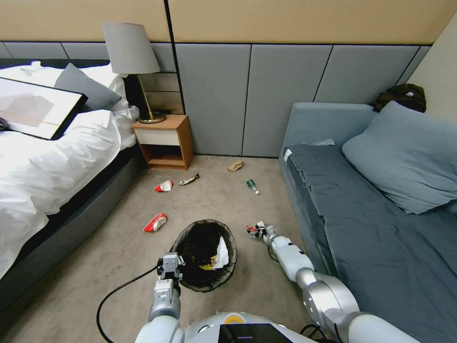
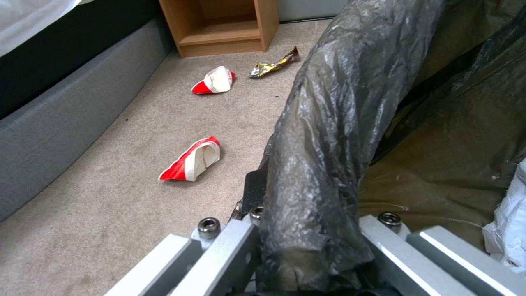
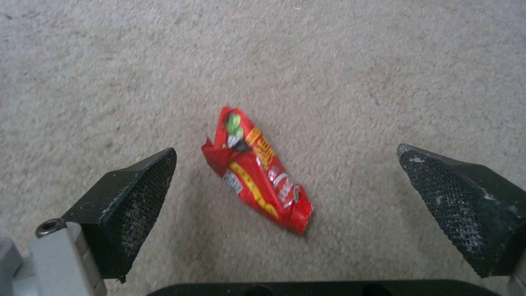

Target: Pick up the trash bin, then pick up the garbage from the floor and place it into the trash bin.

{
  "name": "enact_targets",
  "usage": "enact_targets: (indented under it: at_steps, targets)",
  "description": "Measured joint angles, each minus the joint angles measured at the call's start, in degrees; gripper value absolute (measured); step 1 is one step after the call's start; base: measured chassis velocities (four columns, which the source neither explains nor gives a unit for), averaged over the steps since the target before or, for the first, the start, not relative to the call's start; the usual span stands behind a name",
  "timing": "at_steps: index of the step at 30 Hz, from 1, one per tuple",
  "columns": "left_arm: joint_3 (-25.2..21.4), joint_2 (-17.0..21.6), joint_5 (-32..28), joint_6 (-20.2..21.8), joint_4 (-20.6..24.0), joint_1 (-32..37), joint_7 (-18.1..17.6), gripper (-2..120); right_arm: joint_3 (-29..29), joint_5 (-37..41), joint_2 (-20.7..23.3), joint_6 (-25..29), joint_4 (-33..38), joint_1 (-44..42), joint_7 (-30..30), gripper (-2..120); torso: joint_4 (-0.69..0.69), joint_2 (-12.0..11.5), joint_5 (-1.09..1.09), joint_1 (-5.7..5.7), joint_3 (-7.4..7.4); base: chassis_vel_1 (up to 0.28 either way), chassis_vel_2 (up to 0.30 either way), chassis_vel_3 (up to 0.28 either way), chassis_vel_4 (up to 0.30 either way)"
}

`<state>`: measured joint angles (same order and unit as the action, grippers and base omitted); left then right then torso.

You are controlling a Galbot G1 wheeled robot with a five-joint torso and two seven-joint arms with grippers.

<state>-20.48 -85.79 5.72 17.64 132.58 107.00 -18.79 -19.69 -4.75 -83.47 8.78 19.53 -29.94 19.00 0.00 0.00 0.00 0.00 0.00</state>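
My left claw (image 1: 171, 261) pinches the rim of the trash bin (image 1: 190, 281), holding its black bag tight. My right claw (image 3: 285, 172) is spread wide just above a red snack wrapper (image 3: 254, 170) lying on the floor (image 1: 95, 267) beside the bin.

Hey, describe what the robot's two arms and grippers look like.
Both arms are glossy silver-white with rounded joints. The left gripper is boxy grey metal with bolts; a black cable loops beside it. The right gripper has black wedge-shaped fingers with mesh-textured pads.
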Motion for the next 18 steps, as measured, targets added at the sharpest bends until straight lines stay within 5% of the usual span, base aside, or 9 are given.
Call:
enact_targets:
  at_steps: [18]
  targets:
    - [0.1,-0.1,0.3,-0.4,0.0,0.4,0.0,0,0.1,0.1,-1.1,-1.1,-0.7,0.4,-1.3,99,0.0,0.0,0.0,0.0,0.0,0.0,0.0,0.0,0.0]
